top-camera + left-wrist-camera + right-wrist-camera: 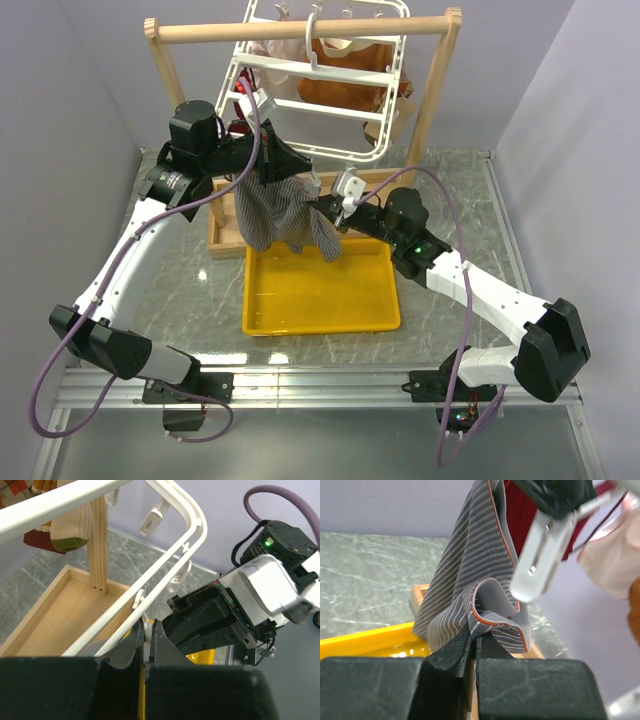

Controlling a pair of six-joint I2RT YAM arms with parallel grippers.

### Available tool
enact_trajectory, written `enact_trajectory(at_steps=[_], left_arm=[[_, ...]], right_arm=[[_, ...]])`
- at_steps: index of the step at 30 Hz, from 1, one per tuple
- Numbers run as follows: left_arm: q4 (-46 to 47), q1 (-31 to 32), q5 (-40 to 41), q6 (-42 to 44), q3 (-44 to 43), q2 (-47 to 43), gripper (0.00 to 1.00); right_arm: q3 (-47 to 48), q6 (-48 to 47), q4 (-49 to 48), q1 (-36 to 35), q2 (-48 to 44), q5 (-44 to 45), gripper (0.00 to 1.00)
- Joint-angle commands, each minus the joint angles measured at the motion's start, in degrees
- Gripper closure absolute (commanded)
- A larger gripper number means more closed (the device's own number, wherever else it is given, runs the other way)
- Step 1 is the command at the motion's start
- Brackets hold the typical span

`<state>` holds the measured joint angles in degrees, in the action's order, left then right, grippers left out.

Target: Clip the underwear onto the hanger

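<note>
The grey striped underwear [280, 210] hangs bunched above the yellow tray [320, 295], its top up at the lower rim of the white hanger [300, 68]. My left gripper [296, 168] is at that rim, shut on a small white clip [145, 630] below the hanger rails [170, 560]. My right gripper [330, 213] is shut on a fold of the underwear's orange-edged waistband [495, 617], held up beside a dangling white clip [348, 185]. That clip [537, 560] hangs blurred just above the fold in the right wrist view. Only a little of the underwear shows in the left wrist view.
The hanger hangs from a wooden frame stand [300, 30] with a wooden base tray [222, 240]. Orange-brown garments [345, 80] and socks [60, 535] hang on it. Dark red cloth [520, 520] hangs behind the underwear. The right arm's wrist [265, 585] is close to my left fingers.
</note>
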<state>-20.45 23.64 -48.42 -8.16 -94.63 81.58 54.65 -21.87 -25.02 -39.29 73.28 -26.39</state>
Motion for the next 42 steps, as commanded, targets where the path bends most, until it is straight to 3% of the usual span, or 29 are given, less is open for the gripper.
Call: enact_trajectory(at_steps=[1,11,29,42], left_arm=[[-10.14,0.88,-9.05,0.08,1.2,-1.16,1.0],[-11.36,0.53,-11.69,1.04,0.32,-0.46,1.0],[-11.19,0.53,-12.66,1.75,0.59,-0.55,1.0],[-11.81,0.53,-12.66,2.45,0.5,-0.19,1.0]], right_arm=[[4.06,3.67,0.93,1.75,0.46,-4.63,1.0],[7.13,8.42,3.31,4.75,0.82,-10.78,1.0],[8.37,6.49,5.94,5.45,2.4,-10.79,1.0],[11.61,10.44,6.47,6.07,2.75,-10.96,1.0]])
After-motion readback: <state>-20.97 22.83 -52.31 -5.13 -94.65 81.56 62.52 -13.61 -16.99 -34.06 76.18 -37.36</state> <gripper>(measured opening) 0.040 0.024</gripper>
